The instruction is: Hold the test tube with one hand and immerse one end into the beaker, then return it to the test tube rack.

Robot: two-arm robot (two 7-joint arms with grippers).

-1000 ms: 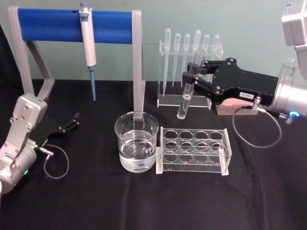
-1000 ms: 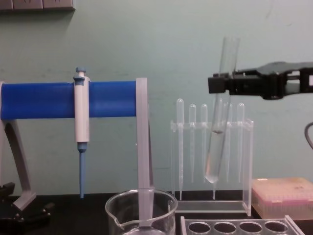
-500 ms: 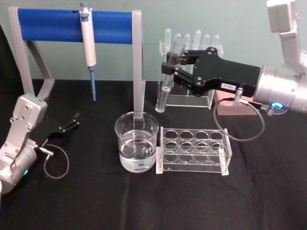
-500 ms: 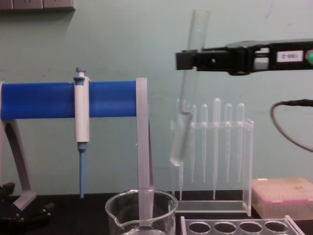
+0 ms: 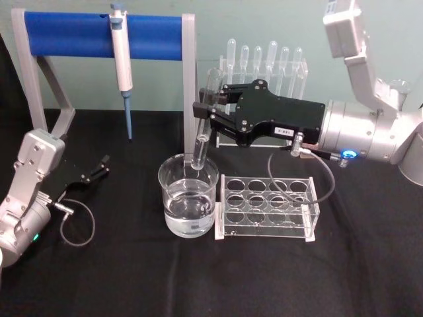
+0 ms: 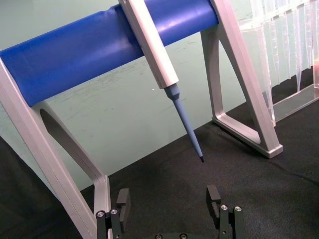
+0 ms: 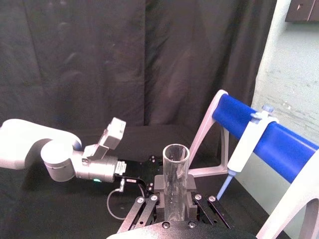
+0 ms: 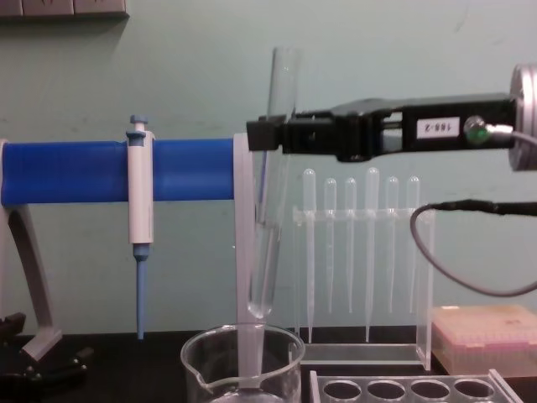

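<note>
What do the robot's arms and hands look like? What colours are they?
The right arm and left arm are silvery grey metal with rounded joints. The right gripper is flat and black, with a small white number label and a black cable looping out. The left gripper is black too, with its own thin loop of cable.

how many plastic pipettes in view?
6. The pipettes hang side by side in the clear stand at the back, from the leftmost to the rightmost. The chest view shows the whole row; none looks hidden.
</note>
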